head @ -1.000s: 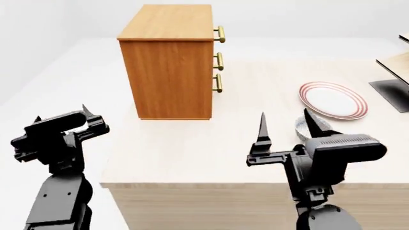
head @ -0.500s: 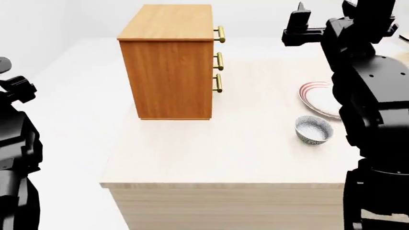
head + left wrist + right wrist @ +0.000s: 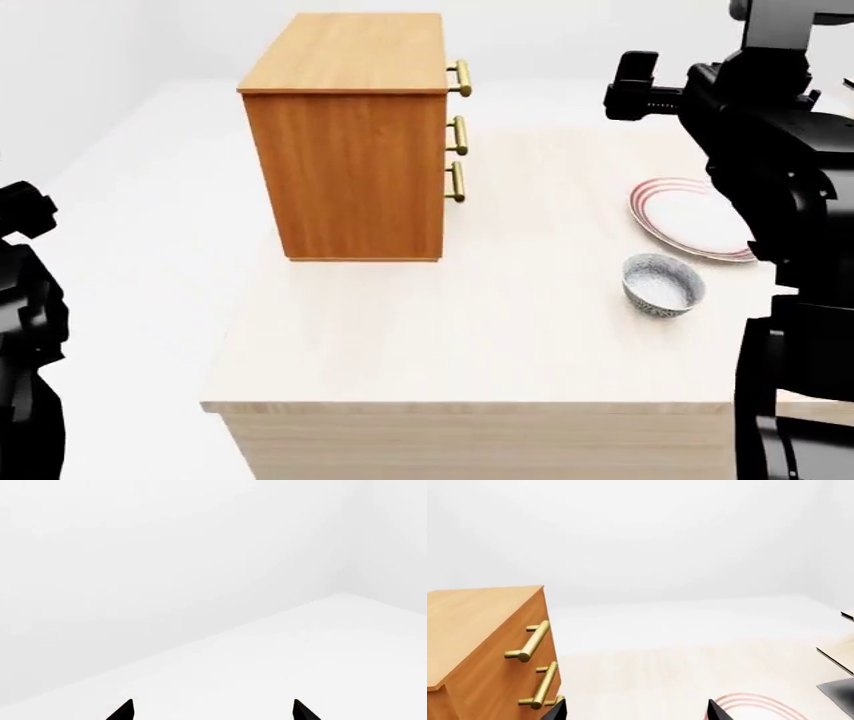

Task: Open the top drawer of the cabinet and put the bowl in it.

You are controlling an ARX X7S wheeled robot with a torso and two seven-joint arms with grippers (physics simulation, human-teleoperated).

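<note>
The orange-brown cabinet [image 3: 358, 130] stands on the pale table [image 3: 441, 330], its drawer fronts facing right. The top drawer's brass handle [image 3: 462, 77] sits flush; the drawer is shut. It also shows in the right wrist view [image 3: 529, 640]. The grey-blue speckled bowl [image 3: 662, 284] rests upright on the table, right of the cabinet. My right gripper [image 3: 636, 712] is open and empty, held high, level with the cabinet's top and to its right; its arm [image 3: 767, 130] rises at the right. My left gripper [image 3: 211, 712] is open and empty, facing a bare white wall.
A white red-ringed plate [image 3: 690, 220] lies just behind the bowl, partly hidden by my right arm. A dark rack foot [image 3: 839, 696] shows at the far right. My left arm [image 3: 24, 320] hangs at the left, off the table.
My right arm has risen from low at the table's front to high on the right, uncovering the bowl. My left arm has swung out to the left edge.
</note>
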